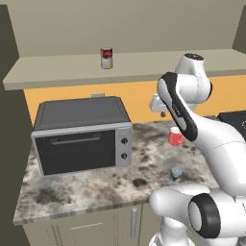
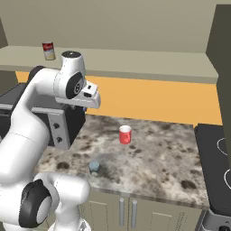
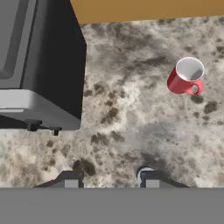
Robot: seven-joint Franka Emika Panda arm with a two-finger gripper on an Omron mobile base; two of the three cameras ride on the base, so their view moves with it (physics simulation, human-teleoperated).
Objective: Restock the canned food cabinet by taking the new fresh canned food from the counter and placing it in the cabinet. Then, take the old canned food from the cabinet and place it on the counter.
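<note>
Our gripper (image 3: 108,179) hangs high over the counter (image 3: 131,122) and looks straight down, and it holds nothing. In the hand view its two dark tips stand apart at the bottom, with a wide gap between them — so we call it open and empty.

The new fresh canned food (image 2: 94,167), a small blue-grey tin, stands on the counter near the front edge. In the hand view it peeks out at 5 o'clock, right by one finger tip (image 3: 151,177). The old canned food (image 1: 106,58), red on top and white below, stands upright on the cabinet (image 1: 144,67) shelf, at 12 o'clock in the left base view.

What could go wrong? We think the jaws are already spread wide enough to go down. If they come down off-centre, a tip could land on the tin's top and knock it over — and it sits close to the edge, so it might roll off.

The red mug (image 3: 187,77) sits at 2 o'clock in the hand view, well apart from the tin. The toaster oven (image 1: 81,135) is at 9 o'clock. A wide swing of the arm could bump it.

Later, up on the shelf, we could tip the old can with the new one.
</note>
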